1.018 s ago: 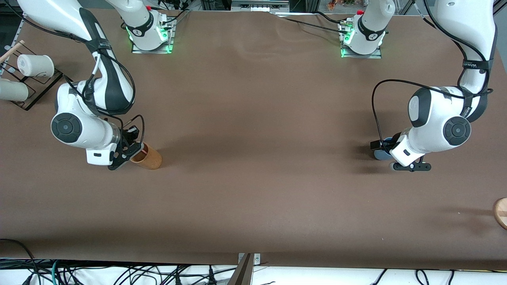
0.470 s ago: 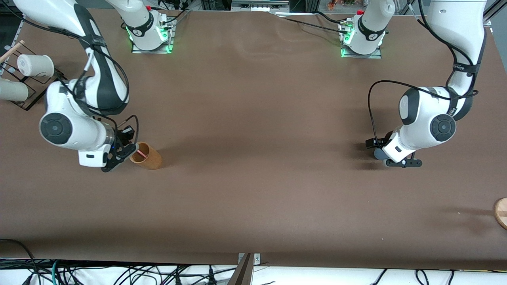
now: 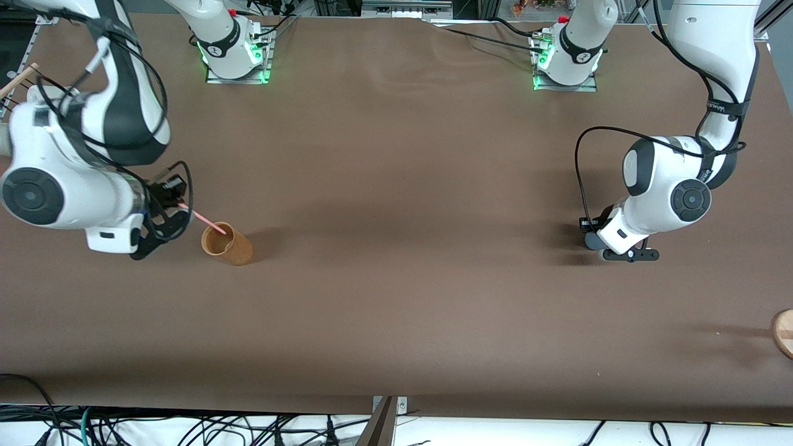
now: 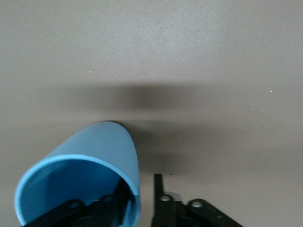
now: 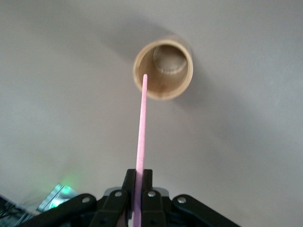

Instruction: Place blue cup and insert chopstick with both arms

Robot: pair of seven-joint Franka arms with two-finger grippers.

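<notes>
- the right gripper point(image 5: 137, 201) is clamped tight on one end of the chopstick point(image 5: 141, 137), a thin pale-pink stick that runs out from between its fingers.
- in the front view the chopstick point(image 3: 201, 218) slants down from the right gripper point(image 3: 166, 214) to the mouth of the brown cup point(image 3: 227, 244); in the right wrist view its free tip lies at the cup's rim, and i cannot tell whether the tip is inside.
- the brown cup point(image 5: 163, 69) stands upright on the tabletop point(image 3: 396, 248) toward the right arm's end, mouth open upward.
- the left gripper point(image 4: 142, 208) is low at the tabletop toward the left arm's end, its fingers point(image 4: 158, 198) straddling the wall of the blue cup point(image 4: 80, 179): one finger inside the rim, the other outside.
- from these views i cannot tell if those fingers are pinching the wall or only standing around it.
- in the front view only a dark sliver of the blue cup point(image 3: 593, 240) shows beside the left gripper point(image 3: 619, 251), under the wrist.
- a black wire rack point(image 3: 21, 77) sits at the tabletop edge by the right arm, mostly hidden by that arm.
- a round wooden piece point(image 3: 784, 331) shows at the tabletop edge at the left arm's end, nearer the front camera than the blue cup.
</notes>
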